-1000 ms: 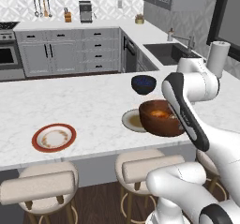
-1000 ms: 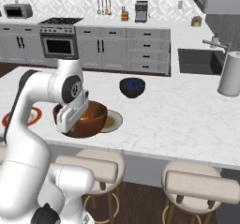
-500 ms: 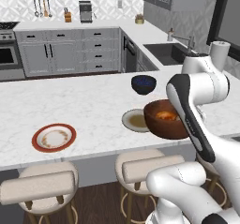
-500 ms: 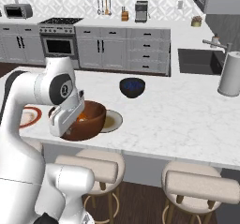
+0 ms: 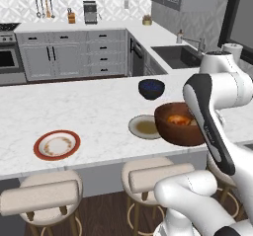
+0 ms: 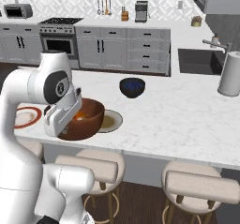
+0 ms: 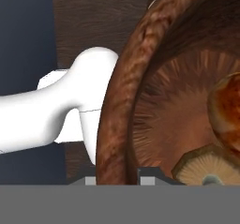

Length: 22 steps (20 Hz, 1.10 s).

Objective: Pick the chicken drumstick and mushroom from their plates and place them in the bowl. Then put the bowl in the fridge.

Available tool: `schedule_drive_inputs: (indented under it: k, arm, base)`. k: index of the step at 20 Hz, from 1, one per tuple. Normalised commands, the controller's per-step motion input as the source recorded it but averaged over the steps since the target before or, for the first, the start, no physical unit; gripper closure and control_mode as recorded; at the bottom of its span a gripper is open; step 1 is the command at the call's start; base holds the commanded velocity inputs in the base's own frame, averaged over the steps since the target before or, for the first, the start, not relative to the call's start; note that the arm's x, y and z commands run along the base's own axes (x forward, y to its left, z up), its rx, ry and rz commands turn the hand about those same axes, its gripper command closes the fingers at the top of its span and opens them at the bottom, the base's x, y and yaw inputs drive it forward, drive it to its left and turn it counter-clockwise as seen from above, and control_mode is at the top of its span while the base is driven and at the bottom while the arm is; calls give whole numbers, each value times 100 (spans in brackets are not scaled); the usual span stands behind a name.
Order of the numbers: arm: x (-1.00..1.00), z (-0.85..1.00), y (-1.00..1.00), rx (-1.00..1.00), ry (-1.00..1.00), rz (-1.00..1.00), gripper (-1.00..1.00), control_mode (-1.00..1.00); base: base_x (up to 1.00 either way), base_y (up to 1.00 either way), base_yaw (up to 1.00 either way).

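2 pieces of food sit inside the reddish-brown bowl (image 5: pixel 179 125): the golden-orange chicken drumstick (image 7: pixel 227 113) and, nearer the hand, the pale-gilled mushroom (image 7: pixel 211 167). The hand (image 7: pixel 119 180) is clamped shut on the bowl's rim, 1 fingertip (image 7: pixel 92 181) outside the wall and the other inside, so the bowl hangs from it at the near edge of the white marble worktop (image 5: pixel 94 111), lifted clear of the surface. Just beyond the bowl, partly hidden by it, lies the grey-olive plate (image 5: pixel 143 126) with its brownish centre, bare. Farther out from the hand on the same worktop sits a small dark navy bowl (image 6: pixel 131 87). The red-rimmed plate (image 5: pixel 57 144) lies well apart from the hand, off toward the other end of the worktop, also bare. Padded stools (image 6: pixel 199 187) stand under the near edge. Across the room, far past the hand, grey cabinets (image 6: pixel 124 52) run along the wall.
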Motion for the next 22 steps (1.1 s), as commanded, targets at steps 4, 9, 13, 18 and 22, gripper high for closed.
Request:
schedule_drive_inputs:
  k: [4,9,13,18,22]
  arm:
    - [-5,2,0,0,0,0,100,100]
    - [0,0,0,0,0,0,100,100]
    - [0,0,0,0,0,0,100,100]
    - [0,0,0,0,0,0,100,100]
    - [0,0,0,0,0,0,100,100]
  base:
    - [-4,0,0]
    - [-77,0,0]
    - [-96,31,3]
    - [-37,67,38]
    - [-2,64,71]
